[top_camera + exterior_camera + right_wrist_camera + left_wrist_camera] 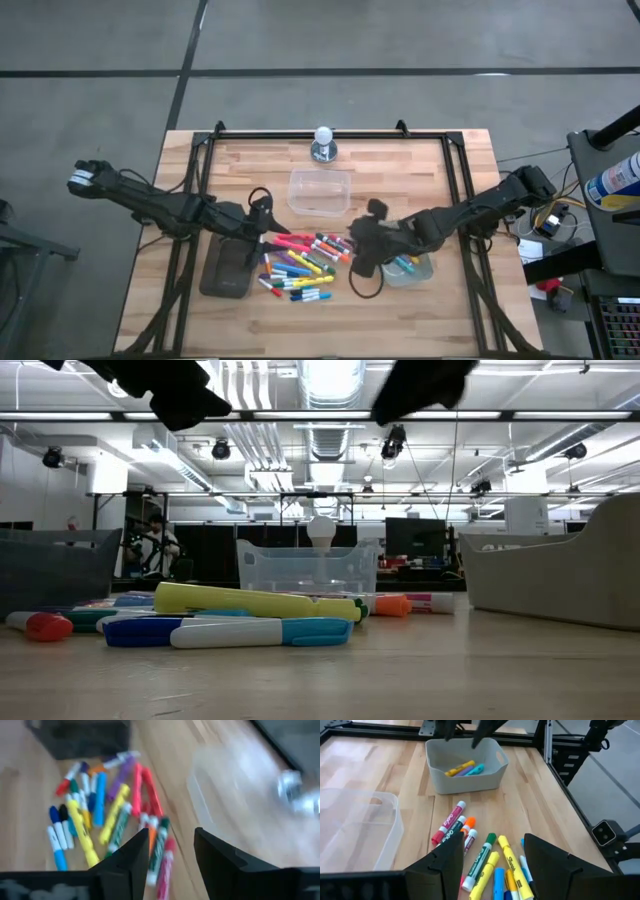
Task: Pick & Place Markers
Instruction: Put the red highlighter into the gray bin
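Markers [300, 265] lie loose in a pile between both grippers

Right gripper [362, 252], jaws apart and empty, hangs just beside the pile's right edge, where the nearest pens lie roughly along its reach; left gripper [262, 222], jaws wide and empty, hovers at the pile's upper left. A few markers already sit in the small tub [412, 268].

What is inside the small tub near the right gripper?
The small tub holds three markers: yellow, purple and turquoise. Its near wall hides the bottom, so more could lie there. Both grippers, left and right, are empty.
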Motion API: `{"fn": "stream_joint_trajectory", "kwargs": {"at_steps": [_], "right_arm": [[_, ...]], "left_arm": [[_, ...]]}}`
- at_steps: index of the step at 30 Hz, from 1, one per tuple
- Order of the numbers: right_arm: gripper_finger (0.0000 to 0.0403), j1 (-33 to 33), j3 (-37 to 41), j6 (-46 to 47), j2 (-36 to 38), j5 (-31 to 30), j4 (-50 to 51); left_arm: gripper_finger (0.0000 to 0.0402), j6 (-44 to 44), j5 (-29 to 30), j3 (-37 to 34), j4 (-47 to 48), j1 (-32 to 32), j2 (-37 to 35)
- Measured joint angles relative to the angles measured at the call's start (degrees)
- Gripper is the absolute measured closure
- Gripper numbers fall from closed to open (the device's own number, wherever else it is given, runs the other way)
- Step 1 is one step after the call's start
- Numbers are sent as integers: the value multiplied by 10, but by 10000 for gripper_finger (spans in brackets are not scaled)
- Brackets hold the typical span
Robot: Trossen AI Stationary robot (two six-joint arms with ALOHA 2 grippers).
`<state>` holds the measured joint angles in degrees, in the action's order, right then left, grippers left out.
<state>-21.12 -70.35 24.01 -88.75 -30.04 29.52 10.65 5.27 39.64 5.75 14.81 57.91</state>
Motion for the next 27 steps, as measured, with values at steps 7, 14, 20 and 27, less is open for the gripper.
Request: {"fn": "stream_joint_trajectory", "kwargs": {"at_steps": [7,14,20,27], "right_arm": [[267,2,-2,-83,-43,-1,-101],[279,5,-2,-115,-78,-2,-126],[290,5,-2,-171,-89,-40,-141],[307,7,-2,-210,-85,-138,-134]], "left_arm": [[203,6,0,-8,-6,0,5],[203,17,7,-16,0,0,23],[203,-8,7,-11,-17,-1,31],[203,-61,19,-4,-18,-1,28]]}}
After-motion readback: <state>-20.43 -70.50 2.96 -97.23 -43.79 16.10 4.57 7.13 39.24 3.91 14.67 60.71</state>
